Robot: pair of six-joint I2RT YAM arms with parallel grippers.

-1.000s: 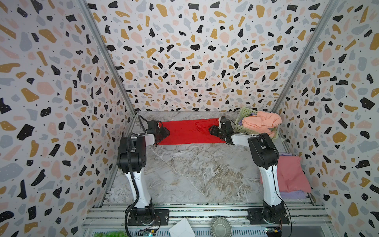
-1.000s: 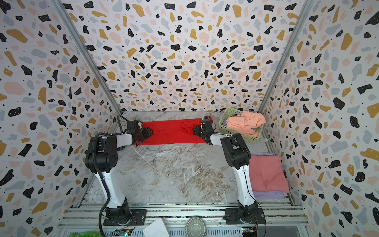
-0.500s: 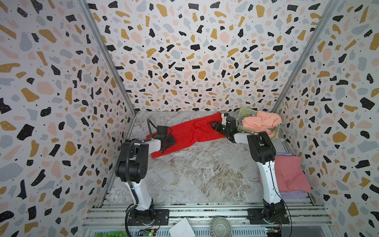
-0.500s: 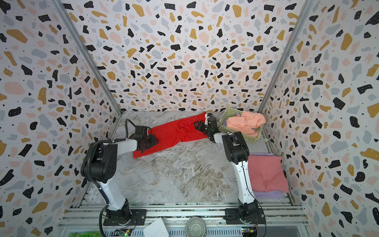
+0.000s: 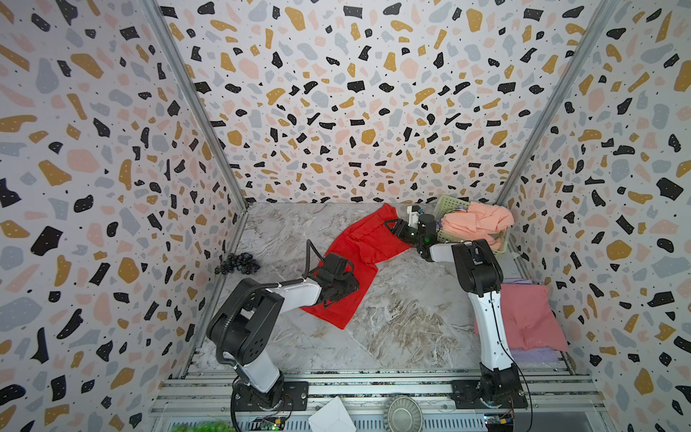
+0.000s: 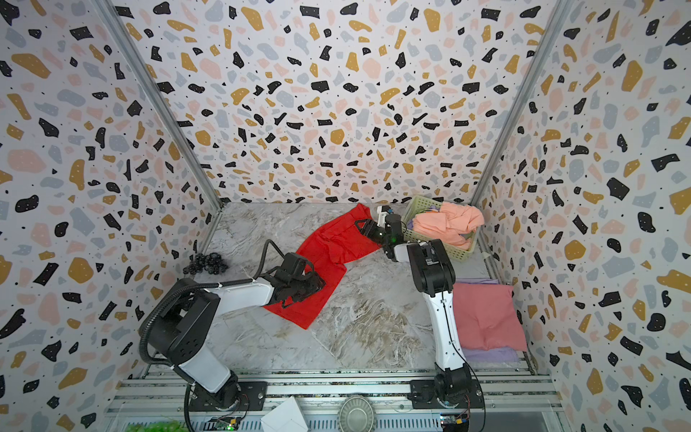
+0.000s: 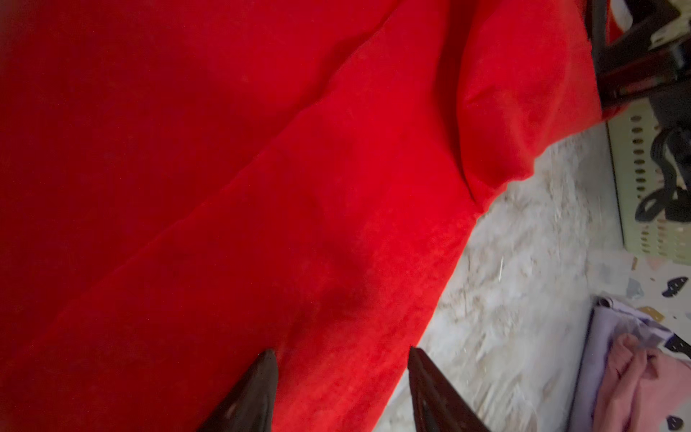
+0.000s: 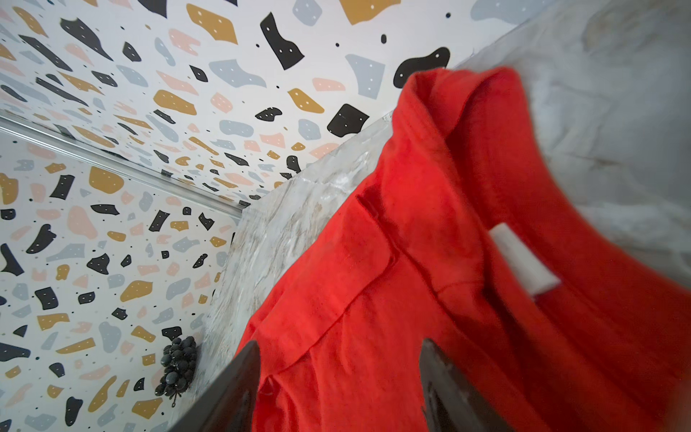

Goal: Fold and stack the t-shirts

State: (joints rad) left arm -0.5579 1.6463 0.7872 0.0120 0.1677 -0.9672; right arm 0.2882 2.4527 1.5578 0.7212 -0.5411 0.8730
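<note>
A bright red t-shirt lies diagonally on the marble table, from the back middle toward the front left. My left gripper is open, its fingertips resting on the shirt's near end by the cloth's edge. Open too, my right gripper sits over the far end, where a white label shows. A peach-orange t-shirt is heaped in the basket. A folded dusty pink t-shirt lies on a lavender one at the right.
The pale green lattice basket stands in the back right corner, just to the right of my right gripper. A bunch of black grapes lies by the left wall. Patterned walls close three sides.
The red shirt swung from lying straight across the back to a diagonal. My left gripper came forward with the shirt's left end; my right gripper shifted slightly toward the back.
</note>
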